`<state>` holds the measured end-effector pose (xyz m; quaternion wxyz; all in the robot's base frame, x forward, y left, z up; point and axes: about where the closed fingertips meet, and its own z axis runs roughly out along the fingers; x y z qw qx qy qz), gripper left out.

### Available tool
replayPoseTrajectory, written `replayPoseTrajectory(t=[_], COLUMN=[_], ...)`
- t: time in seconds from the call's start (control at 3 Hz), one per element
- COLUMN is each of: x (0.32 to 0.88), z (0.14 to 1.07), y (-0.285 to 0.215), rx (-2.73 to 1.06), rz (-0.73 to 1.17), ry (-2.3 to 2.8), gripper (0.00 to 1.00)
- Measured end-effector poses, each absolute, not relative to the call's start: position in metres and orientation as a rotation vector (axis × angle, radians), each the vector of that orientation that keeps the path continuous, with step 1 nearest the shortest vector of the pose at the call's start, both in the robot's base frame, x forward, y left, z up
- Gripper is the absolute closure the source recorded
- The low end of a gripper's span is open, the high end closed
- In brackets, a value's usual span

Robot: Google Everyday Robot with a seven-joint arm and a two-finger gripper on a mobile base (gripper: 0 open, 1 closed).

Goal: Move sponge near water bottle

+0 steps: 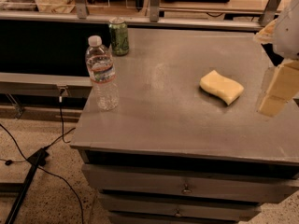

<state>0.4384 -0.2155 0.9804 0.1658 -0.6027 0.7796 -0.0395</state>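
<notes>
hand [275, 97] hovered just beside sponge [221, 86], likely staged for a grab; couldn't tell its grip. water bottle [102, 73] stood well beyond on worktop [163, 115].

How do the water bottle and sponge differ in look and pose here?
The water bottle stands upright near the left edge of the table; the sponge lies flat toward the right. The bottle is clear with a white cap; the sponge is opaque pale yellow. The bottle is taller than the sponge. Both rest on the table, neither held; the gripper hangs right of the sponge.
</notes>
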Motion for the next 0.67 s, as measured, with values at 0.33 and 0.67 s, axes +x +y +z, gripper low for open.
replayPoseTrajectory(t=[0.33,0.67], x=[0.4384,0.4475], z=[0.9804,0.9894], y=[-0.2155,-0.2197], rx=[-1.716,-1.707], rz=[-0.113,-0.153], ry=[2.22,2.208], gripper=[0.0,0.0])
